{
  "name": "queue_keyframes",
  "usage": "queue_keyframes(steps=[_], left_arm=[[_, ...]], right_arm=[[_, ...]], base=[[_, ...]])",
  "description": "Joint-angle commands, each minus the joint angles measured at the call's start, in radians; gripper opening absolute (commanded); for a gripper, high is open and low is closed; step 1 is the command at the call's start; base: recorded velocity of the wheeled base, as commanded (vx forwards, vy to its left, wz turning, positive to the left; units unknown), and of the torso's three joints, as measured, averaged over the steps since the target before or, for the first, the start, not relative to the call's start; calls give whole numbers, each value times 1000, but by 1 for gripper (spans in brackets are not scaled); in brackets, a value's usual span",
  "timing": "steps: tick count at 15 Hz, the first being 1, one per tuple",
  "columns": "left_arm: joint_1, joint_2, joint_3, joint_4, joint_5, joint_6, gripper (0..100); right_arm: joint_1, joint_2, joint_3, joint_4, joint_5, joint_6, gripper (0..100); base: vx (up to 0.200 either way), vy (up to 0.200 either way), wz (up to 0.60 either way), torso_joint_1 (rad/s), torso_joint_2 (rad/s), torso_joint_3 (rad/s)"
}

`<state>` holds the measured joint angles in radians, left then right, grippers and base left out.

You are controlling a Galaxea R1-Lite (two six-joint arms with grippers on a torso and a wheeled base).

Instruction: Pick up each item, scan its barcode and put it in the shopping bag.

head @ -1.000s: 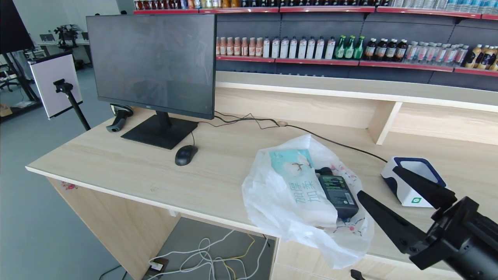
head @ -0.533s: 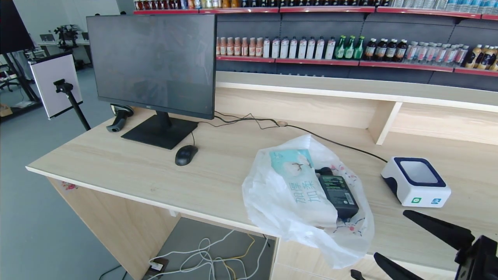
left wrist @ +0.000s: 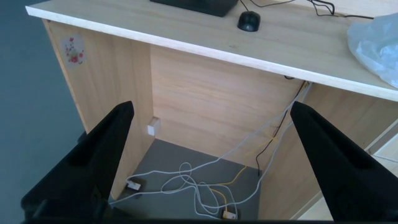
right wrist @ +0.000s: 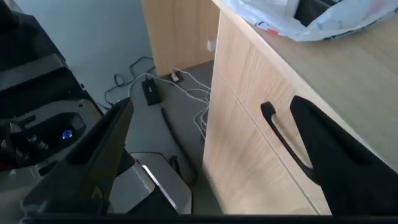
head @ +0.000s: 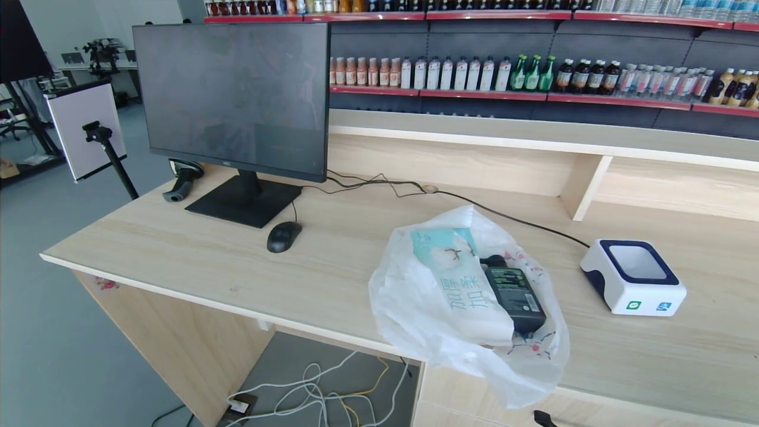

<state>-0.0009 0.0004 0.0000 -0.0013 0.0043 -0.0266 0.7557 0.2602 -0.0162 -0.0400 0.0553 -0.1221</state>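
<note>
You find the left gripper (left wrist: 211,107) low in front of the counter (head: 237,267), below its top, fingers spread wide. On the counter, the shopping bag (head: 415,320) overhangs the front edge; it holds the tissue pack (head: 456,279) and black bottle (head: 516,293). The right gripper (right wrist: 211,102), fingers equally spread, hangs beside the counter's drawer handle (right wrist: 283,137).

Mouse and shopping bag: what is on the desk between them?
Nothing. In the head view, the stretch of desk between the mouse and the shopping bag is bare wood.
</note>
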Motion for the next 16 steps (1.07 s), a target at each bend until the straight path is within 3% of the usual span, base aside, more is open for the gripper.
queue_keyframes(steps=[1, 2, 3, 4, 5, 6, 7, 10, 12, 14, 16], left_arm=[[-1, 0, 0, 0, 0, -1, 100], [-1, 0, 0, 0, 0, -1, 100], [-1, 0, 0, 0, 0, -3, 100], [-1, 0, 0, 0, 0, -3, 100], [-1, 0, 0, 0, 0, -3, 100], [-1, 0, 0, 0, 0, -3, 100], [-1, 0, 0, 0, 0, -3, 100], [-1, 0, 0, 0, 0, -1, 100], [1, 0, 0, 0, 2, -3, 100], [-1, 0, 0, 0, 0, -3, 100], [1, 0, 0, 1, 0, -3, 100]], right_arm=[[-210, -111, -11, 57, -9, -5, 100], [-345, -105, -11, 57, -9, 4, 100], [-401, -104, -11, 57, -9, 6, 100], [-549, -111, -11, 57, -9, 4, 100], [-602, -119, -10, 57, -9, 2, 100], [-734, -141, -11, 57, -11, 13, 100], [-800, -154, -11, 55, -9, 44, 100], [-837, -171, 16, -27, -17, 90, 100], [-837, -170, 16, 38, -19, 82, 100], [-766, -243, 15, 43, -19, 87, 100], [-757, -259, 16, 43, -20, 85, 100]], base=[[0, 0, 0, 0, 0, 0], [0, 0, 0, 0, 0, 0], [0, 0, 0, 0, 0, 0], [0, 0, 0, 0, 0, 0], [-200, 0, 0, 7, 2, 2], [-200, 0, 0, 2, 2, 2], [-200, 0, 0, 22, 2, -2], [-200, 0, 0, 1, 7, 4], [-200, 0, 0, -2, 5, 5], [-200, 0, 0, 2, 2, 2], [-200, 0, -300, 5, 0, -2]])
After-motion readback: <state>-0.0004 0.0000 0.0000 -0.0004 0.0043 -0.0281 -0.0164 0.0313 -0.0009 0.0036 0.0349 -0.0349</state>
